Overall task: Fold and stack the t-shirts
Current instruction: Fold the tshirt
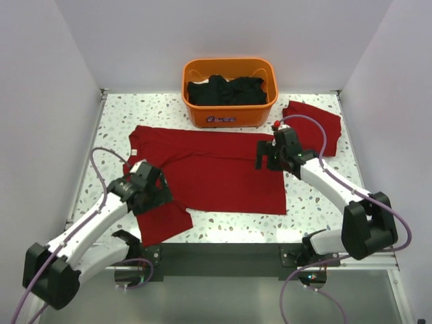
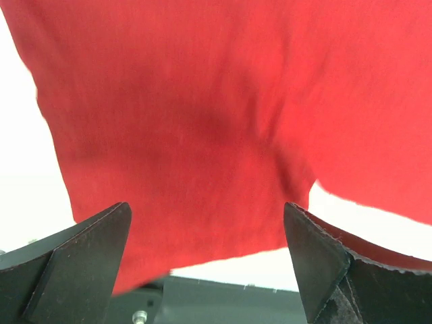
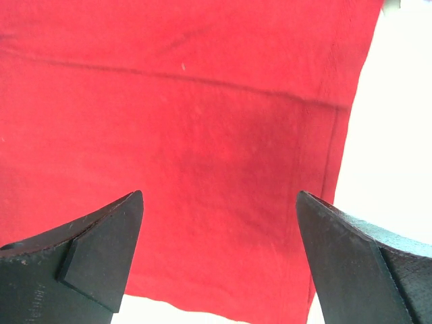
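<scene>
So, looking at a shirt (image 1: 209,172) spread flat mid worktop (image 1: 300,206), long axis running left edge to right edge. Seeing both jaws released, gripping nothing: left over its near-left corner, right over its right edge. Cloth straight below each, equally near.

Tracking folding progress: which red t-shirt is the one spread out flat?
The large t-shirt mid-table, in front of the orange basket. The other red t-shirt, at the far right corner, is a much smaller shape.
</scene>
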`<state>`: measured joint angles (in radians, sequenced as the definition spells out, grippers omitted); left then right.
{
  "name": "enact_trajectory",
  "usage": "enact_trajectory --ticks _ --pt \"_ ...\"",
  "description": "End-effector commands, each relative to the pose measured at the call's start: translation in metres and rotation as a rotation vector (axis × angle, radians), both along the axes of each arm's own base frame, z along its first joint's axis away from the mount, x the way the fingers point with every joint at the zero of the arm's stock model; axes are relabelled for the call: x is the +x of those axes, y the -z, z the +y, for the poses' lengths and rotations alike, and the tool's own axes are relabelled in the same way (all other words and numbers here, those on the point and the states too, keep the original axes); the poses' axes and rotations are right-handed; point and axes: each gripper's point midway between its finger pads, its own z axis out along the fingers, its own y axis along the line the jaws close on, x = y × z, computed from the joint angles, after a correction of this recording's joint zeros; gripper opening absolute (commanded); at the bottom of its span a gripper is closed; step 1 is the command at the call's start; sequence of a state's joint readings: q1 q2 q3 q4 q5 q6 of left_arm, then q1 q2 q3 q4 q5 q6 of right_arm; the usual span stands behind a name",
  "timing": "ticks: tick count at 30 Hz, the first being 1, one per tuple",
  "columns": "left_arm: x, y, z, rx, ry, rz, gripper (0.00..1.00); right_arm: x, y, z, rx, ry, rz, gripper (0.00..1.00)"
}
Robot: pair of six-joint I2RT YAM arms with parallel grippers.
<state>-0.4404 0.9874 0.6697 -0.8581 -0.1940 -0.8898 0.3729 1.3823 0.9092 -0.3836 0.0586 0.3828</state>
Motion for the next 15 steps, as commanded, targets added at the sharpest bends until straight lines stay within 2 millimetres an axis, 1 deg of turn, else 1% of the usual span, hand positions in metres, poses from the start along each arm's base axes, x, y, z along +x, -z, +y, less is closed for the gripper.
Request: enact_trajectory --ticks 1,2,3,4,5,7,8,10,11,14,15 --pt "-0.046 0.017 -0.003 -0.042 -0.075 0.099 1.00 -0.005 -0.016 0.003 0.055 0.013 -0.060 0.99" --pt "-0.053 0.018 -0.021 -0.099 0.000 0.099 0.98 -0.007 -0.014 0.002 0.060 0.017 -0.052 0.99" --pt "-0.058 0.022 -0.030 -0.121 0.036 0.108 0.97 -0.008 -0.014 0.003 0.065 0.015 -0.053 0.99" --pt "-0.062 0.024 -0.037 -0.133 0.050 0.120 0.96 -0.009 -0.015 0.003 0.066 0.015 -0.056 0.99" --pt "-0.073 0.027 -0.044 -0.099 0.113 0.143 0.96 -0.011 -0.012 0.002 0.060 0.018 -0.049 0.99" --pt "-0.083 0.025 -0.049 -0.061 0.121 0.171 0.96 -0.013 -0.011 -0.001 0.053 0.025 -0.043 0.99" --pt "-0.097 0.029 -0.049 -0.004 0.174 0.212 0.95 -0.015 -0.009 -0.003 0.048 0.030 -0.036 0.99" --pt "-0.107 0.029 -0.045 0.057 0.167 0.245 0.95 -0.017 -0.007 -0.003 0.041 0.028 -0.032 0.99" --pt "-0.111 0.032 -0.042 0.093 0.175 0.267 0.95 -0.018 -0.004 -0.005 0.036 0.033 -0.024 0.99" --pt "-0.113 0.041 -0.036 0.134 0.174 0.288 0.92 -0.021 0.003 -0.006 0.029 0.033 -0.007 0.99" --pt "-0.111 0.041 -0.037 0.141 0.168 0.284 0.90 -0.022 0.004 -0.006 0.030 0.032 -0.005 0.99"
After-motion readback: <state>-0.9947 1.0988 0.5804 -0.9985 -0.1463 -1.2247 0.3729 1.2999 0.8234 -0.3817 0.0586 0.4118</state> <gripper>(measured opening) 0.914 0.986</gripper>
